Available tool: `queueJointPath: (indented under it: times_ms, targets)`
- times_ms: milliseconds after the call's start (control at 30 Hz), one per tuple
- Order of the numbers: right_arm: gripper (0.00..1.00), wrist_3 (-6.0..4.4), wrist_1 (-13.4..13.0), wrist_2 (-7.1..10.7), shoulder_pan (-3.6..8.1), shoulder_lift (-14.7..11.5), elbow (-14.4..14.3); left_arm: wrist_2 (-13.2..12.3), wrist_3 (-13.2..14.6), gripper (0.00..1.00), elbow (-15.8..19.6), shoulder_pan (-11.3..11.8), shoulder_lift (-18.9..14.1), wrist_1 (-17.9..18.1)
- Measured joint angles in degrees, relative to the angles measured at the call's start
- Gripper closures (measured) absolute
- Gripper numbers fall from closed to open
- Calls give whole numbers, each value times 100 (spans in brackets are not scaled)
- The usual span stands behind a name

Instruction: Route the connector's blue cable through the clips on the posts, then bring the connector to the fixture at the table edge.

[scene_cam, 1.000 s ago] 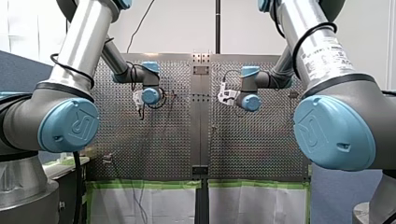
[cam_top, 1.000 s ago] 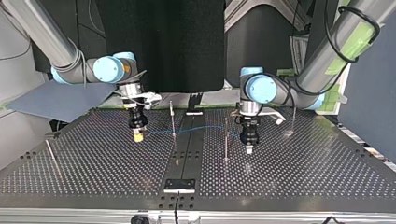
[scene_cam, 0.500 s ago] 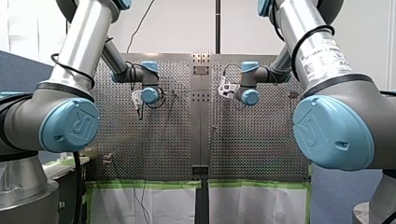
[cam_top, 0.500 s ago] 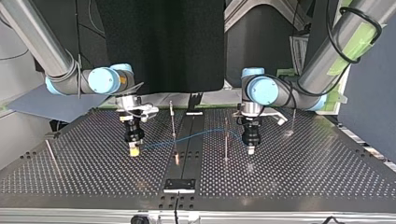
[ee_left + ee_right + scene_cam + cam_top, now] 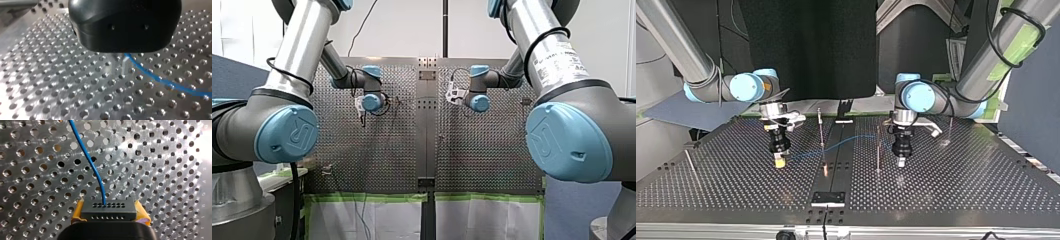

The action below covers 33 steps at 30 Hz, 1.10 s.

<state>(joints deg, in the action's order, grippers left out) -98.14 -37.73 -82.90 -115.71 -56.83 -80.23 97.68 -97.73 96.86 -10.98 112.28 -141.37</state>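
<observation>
Routing step: my right gripper clamps the connector, my left gripper pinches the blue cable; next, I think, seat it in the centre-frame posts.

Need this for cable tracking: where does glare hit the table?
Right wrist view: glare whitens the table at the upper right, clear of the cable. Left wrist view: bright sheen away from the cable. Top view: little glare, cable faint.
</observation>
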Motion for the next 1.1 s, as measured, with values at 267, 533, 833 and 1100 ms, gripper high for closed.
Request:
queueJointPath:
  times_ms: [267, 533, 833, 1100]
  targets:
    - [100, 25, 98, -1, -26, 0, 1, -67, 344, 0, 14, 21, -1, -106]
    - [100, 49, 195, -9, -42, 0, 1, 233, 587, 0, 15, 22, -7, -436]
    - [100, 56, 309, -16, -57, 0, -2, 527, 574, 0, 244, -7, -86, -833]
    - [100, 52, 339, -17, -66, 0, 0, 210, 280, 0, 638, -9, -424, -884]
